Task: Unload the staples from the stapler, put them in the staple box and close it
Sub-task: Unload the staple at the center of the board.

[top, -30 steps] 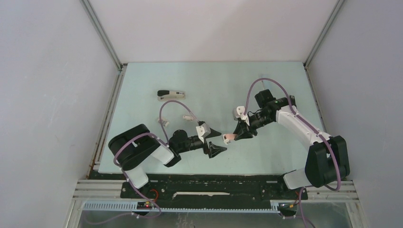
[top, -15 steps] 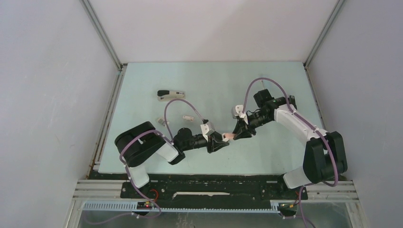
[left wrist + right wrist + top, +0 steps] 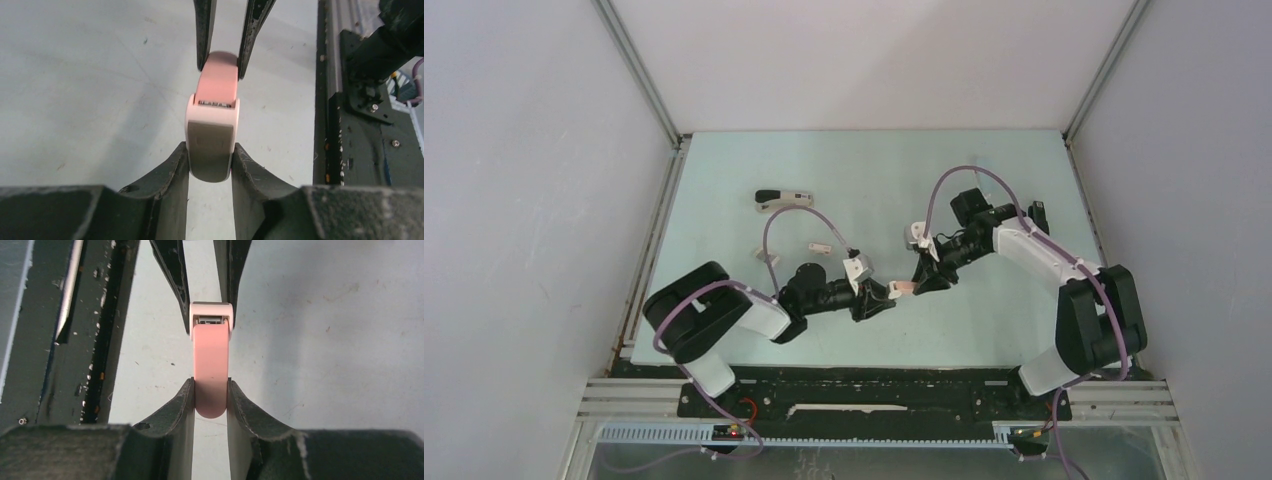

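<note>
Pink stapler (image 3: 212, 120) seems light, stiff and slippery. Left claw (image 3: 210, 155) clamps its white sides, right claw (image 3: 210, 390) its pink sides.

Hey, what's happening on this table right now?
Both arms hold one small pink and white stapler between them. The left gripper clamps its white end, and the right gripper clamps its pink end. What look like staples show in its slot. A black and silver stapler lies apart, far left.

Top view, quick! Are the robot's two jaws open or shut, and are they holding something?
Left gripper: jaws shut on the white end of the pink stapler.
Right gripper: jaws shut on the pink end of the same stapler.
</note>
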`<state>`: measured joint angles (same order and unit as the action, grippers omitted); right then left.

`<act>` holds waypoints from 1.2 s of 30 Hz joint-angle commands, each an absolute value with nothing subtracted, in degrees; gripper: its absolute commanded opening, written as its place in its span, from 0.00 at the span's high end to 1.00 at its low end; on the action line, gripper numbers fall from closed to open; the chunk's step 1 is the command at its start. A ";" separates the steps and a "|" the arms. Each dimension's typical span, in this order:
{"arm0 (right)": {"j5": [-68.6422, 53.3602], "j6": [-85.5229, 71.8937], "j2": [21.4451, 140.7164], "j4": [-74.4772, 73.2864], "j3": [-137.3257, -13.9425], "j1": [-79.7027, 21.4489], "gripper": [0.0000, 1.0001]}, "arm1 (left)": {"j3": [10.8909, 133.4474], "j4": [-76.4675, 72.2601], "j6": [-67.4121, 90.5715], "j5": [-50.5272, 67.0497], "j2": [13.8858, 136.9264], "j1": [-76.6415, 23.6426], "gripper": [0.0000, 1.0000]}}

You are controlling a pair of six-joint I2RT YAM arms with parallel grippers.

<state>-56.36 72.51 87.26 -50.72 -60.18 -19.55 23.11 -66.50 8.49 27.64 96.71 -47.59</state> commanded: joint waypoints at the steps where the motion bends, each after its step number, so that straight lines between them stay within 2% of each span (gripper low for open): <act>1: -43.65 69.40 88.84 -49.71 -61.11 -18.54 1.00 | 26.74 -47.24 3.70 27.28 90.51 -44.90 1.00; 12: -35.23 64.55 93.87 -46.00 -61.14 -22.28 1.00 | 41.30 -17.83 -1.66 26.14 95.78 -44.74 1.00; 19: -34.46 60.53 97.55 -45.78 -62.74 -23.99 1.00 | 47.37 -10.53 -1.89 25.85 99.69 -44.75 1.00; 29: -40.65 61.04 97.05 -47.39 -63.27 -23.84 1.00 | 45.84 -13.96 2.42 25.98 98.85 -44.75 0.97; 36: -53.14 60.67 93.25 -49.75 -64.27 -22.19 1.00 | 39.48 -27.29 10.96 29.73 93.37 -44.74 0.83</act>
